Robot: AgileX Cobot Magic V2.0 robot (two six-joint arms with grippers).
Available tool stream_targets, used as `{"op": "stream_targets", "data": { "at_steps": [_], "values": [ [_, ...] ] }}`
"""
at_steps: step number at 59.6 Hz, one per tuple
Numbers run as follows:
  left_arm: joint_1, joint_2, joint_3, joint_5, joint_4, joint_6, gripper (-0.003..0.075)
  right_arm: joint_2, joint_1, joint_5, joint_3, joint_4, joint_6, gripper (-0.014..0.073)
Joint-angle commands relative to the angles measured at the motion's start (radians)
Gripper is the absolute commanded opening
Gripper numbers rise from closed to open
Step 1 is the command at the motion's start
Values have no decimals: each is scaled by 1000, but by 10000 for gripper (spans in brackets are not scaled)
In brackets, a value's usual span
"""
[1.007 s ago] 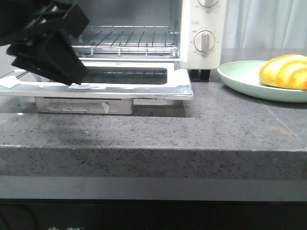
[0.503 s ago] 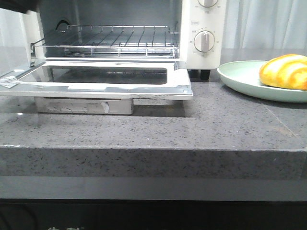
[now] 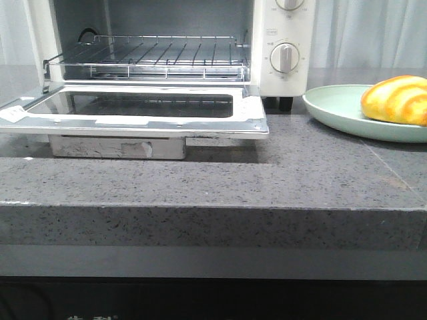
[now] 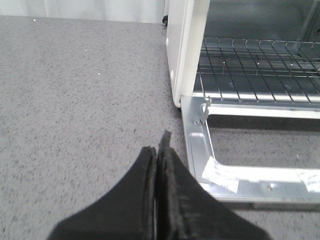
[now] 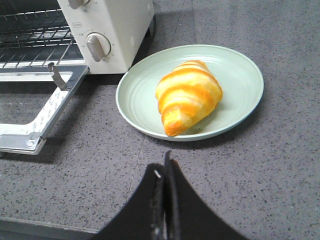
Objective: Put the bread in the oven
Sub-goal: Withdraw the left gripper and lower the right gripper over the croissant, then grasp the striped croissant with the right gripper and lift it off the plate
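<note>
The golden-yellow bread (image 3: 396, 99) lies on a pale green plate (image 3: 337, 107) at the right of the counter; it also shows in the right wrist view (image 5: 187, 96). The white oven (image 3: 283, 40) stands at the left with its glass door (image 3: 140, 110) folded down flat and its wire rack (image 3: 160, 53) bare. My left gripper (image 4: 157, 150) is shut and empty, above the counter beside the door's left corner. My right gripper (image 5: 165, 167) is shut and empty, above the counter short of the plate (image 5: 240, 80). Neither gripper shows in the front view.
The grey speckled counter (image 3: 213, 187) has a front edge close to the camera. A pale curtain (image 3: 370, 33) hangs behind. The oven's round knobs (image 3: 285, 58) face forward. A metal hinge arm (image 5: 57, 75) stands at the door's right corner.
The left arm, which was over the open door one second ago, has drawn away to the left and out of the front view. The bread, plate and oven have not moved.
</note>
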Motion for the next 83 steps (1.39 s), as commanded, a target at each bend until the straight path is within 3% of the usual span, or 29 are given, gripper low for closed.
{"op": "stream_targets", "data": {
  "at_steps": [1,17,27,38,50,83],
  "values": [
    [2,-74,24,-75,-19,-3,-20,13,-5,-63,-44,32,1,-19],
    [2,-164,62,-61,-23,-3,-20,88,-5,-55,-108,113,8,383],
    [2,-164,62,-61,-23,-3,-20,324,-14,-65,-218,151,11,461],
    [2,-164,62,-61,-23,-3,-20,634,-111,17,-405,231,23,575],
    [2,-164,62,-61,-23,-3,-20,824,-180,67,-520,305,16,596],
    [2,-164,62,-61,-23,-3,-20,1062,-133,152,-648,313,-38,596]
  ]
}}
